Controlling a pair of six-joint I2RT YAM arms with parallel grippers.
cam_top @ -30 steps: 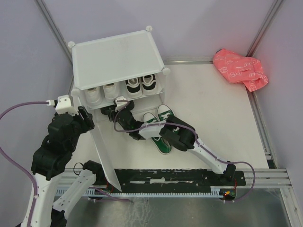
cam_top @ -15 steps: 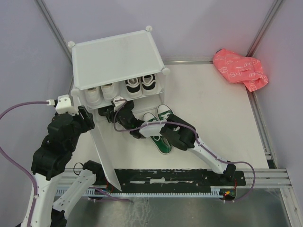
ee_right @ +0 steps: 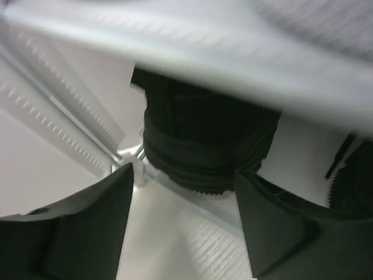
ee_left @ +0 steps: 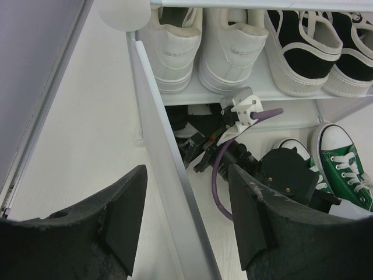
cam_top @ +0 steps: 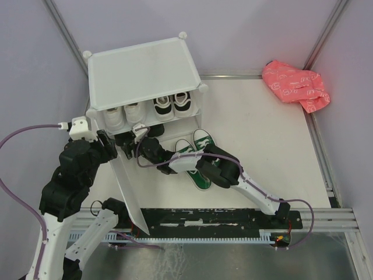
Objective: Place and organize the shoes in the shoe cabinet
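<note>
Shoe cabinet point(cam_top: 143, 73), upper left, is hiding its lower compartment from above, and its door panel point(ee_left: 157, 134) is running between the fingers of the spread, unclenched left gripper point(ee_left: 186, 175). Right gripper point(ee_right: 183, 175), released, is facing a blurred black shoe point(ee_right: 204, 146) inside that compartment.

White sneakers point(cam_top: 137, 111), black sneakers point(cam_top: 165, 107) sit inside the cabinet point(cam_top: 143, 70); green sneakers point(cam_top: 202, 139) outside.

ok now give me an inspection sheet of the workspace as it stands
surface: white table, no marks seen
job's things: shoe cabinet, door open; white sneakers and black sneakers on upper shelf; black shoe below; green sneakers on table
clutter: pink bag, far right corner
grippers: left claw open astride door edge; right claw open facing black shoe
cables: purple cables hang in loose loops
surroundings: pale walls, metal rails
</note>
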